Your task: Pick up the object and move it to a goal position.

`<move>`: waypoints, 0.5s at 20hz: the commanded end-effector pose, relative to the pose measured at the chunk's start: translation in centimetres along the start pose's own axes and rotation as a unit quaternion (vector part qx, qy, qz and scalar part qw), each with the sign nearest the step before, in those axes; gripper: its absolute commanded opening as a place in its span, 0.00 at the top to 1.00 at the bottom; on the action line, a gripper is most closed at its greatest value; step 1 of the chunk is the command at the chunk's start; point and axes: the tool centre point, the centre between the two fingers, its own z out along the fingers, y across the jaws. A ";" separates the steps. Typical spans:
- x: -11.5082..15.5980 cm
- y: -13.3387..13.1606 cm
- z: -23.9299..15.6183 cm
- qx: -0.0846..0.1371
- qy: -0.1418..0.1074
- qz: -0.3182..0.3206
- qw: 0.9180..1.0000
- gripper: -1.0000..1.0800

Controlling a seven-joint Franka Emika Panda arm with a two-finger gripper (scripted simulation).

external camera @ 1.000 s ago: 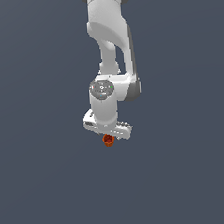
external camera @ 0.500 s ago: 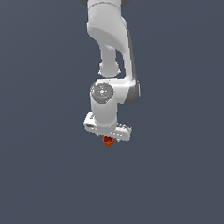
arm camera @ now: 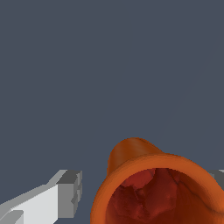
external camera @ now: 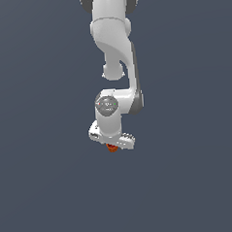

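A small orange-red cup, the object point(external camera: 111, 148), shows just under my white gripper point(external camera: 112, 145) in the exterior view, mostly hidden by the hand. In the wrist view the object point(arm camera: 153, 188) fills the space between my fingers, its hollow round mouth facing the camera and its narrow end pointing away. One grey-tipped finger point(arm camera: 65, 194) stands beside its rim and the other finger point(arm camera: 218, 176) barely shows at the picture's edge. My gripper point(arm camera: 146, 186) is open around the object.
Only a plain dark grey-blue background surrounds the arm point(external camera: 114, 45) in both views. No table edge, container or other object shows.
The arm's wrist and hand have sunk a little in the exterior view, with the object still in place under the gripper; less of it shows below the hand.
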 end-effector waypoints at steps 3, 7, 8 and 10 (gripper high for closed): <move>0.1 0.0 0.1 0.000 0.001 0.000 1.000 1.00; 0.1 0.0 0.1 0.000 0.001 0.000 1.000 1.00; 0.1 0.0 0.1 0.000 0.001 0.000 1.000 1.00; 0.1 0.0 0.1 0.000 0.001 0.000 1.000 1.00</move>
